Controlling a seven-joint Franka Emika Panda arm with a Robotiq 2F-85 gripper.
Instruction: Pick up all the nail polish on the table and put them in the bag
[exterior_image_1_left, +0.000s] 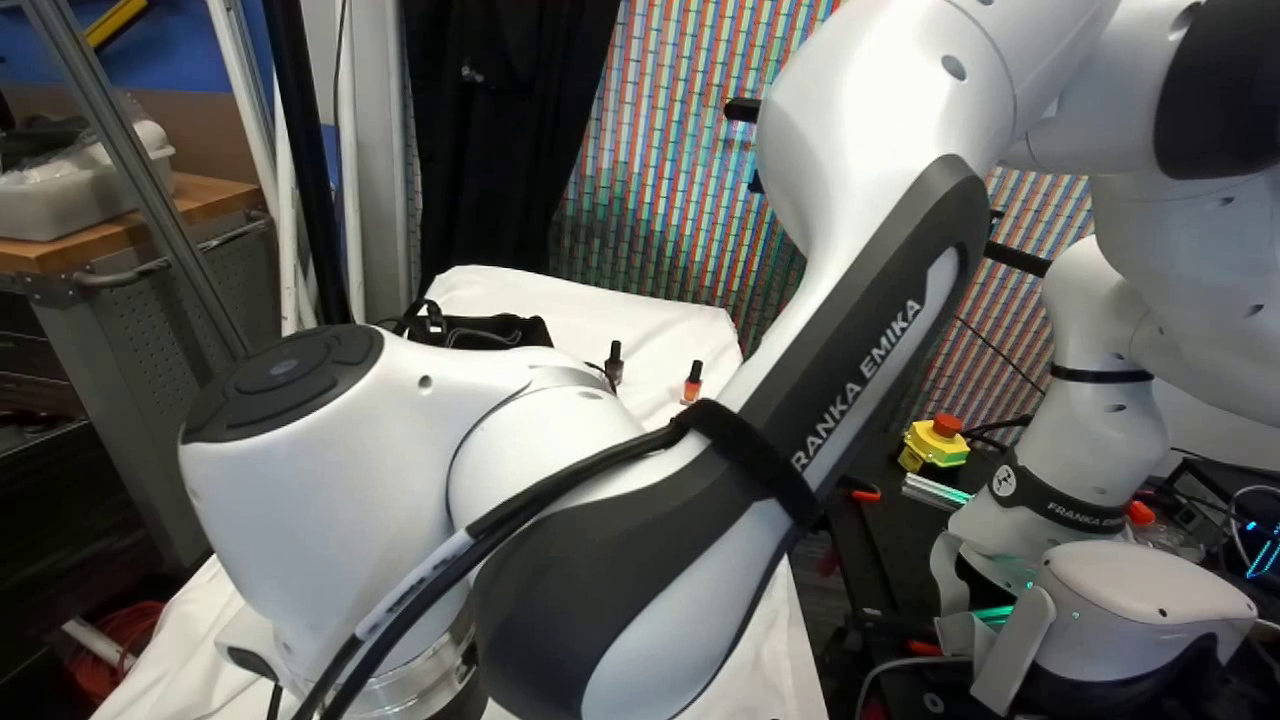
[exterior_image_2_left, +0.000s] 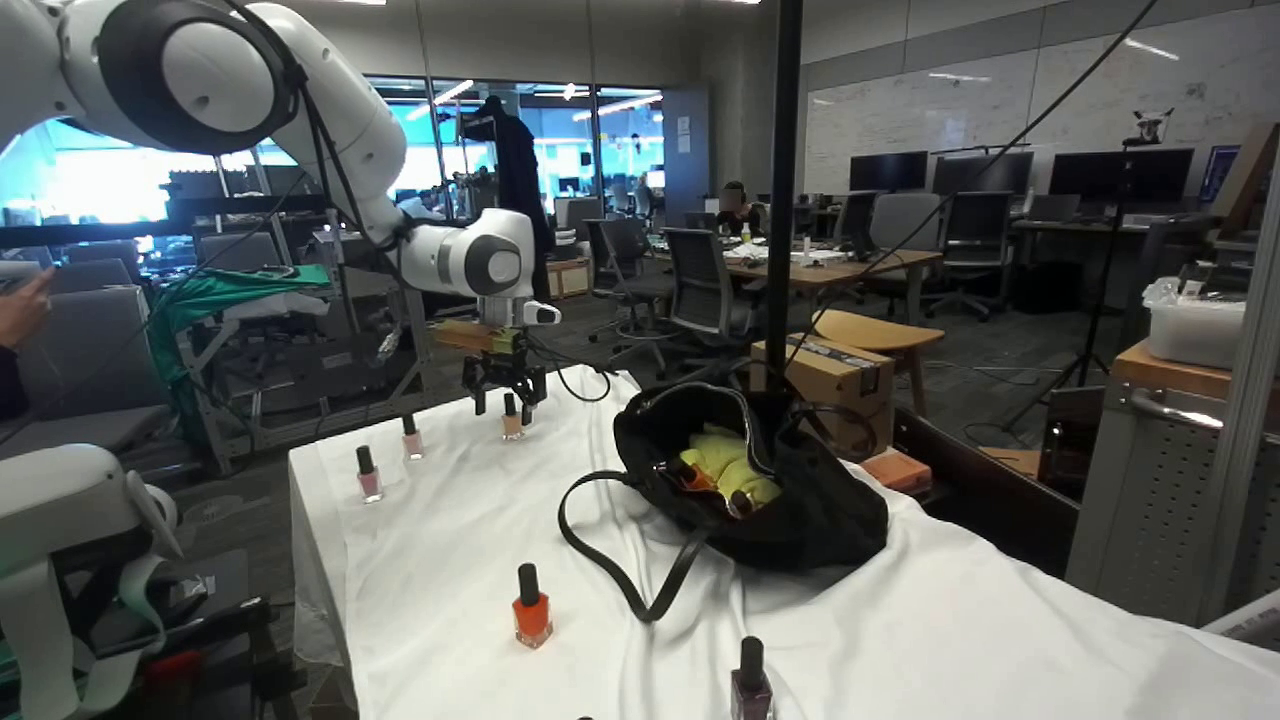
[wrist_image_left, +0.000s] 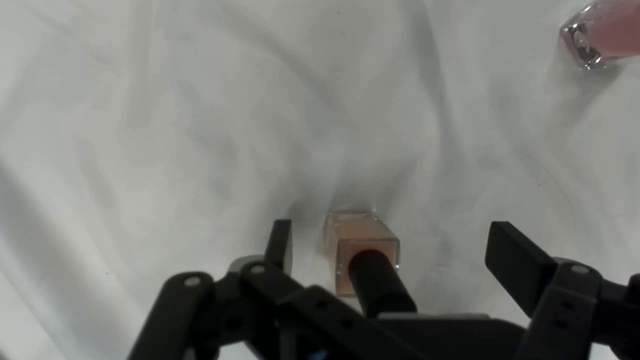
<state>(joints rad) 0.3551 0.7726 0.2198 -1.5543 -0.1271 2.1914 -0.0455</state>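
My gripper (exterior_image_2_left: 504, 408) is open above the far end of the white-clothed table (exterior_image_2_left: 450, 520). In the wrist view an upright peach nail polish (wrist_image_left: 362, 235) stands between its fingers, nearer the left one and touching neither. Part of its black cap is hidden by the gripper. Two pink bottles, one (exterior_image_2_left: 412, 444) behind the other (exterior_image_2_left: 370, 485), stand near the table's side edge. Closer to the camera are an orange-red bottle (exterior_image_2_left: 532, 620) and a dark purple bottle (exterior_image_2_left: 752, 695). The black bag (exterior_image_2_left: 810, 520) slumps open; an orange-red bottle (exterior_image_2_left: 694, 476) shows on its yellowish-green inside.
A strap handle (exterior_image_2_left: 650, 605) of the bag loops onto the cloth. Behind the bag rises a black pole (exterior_image_2_left: 782, 200). Beside the table stands another white robot arm (exterior_image_1_left: 1080, 450), with a yellow stop button box (exterior_image_1_left: 932, 445) near it.
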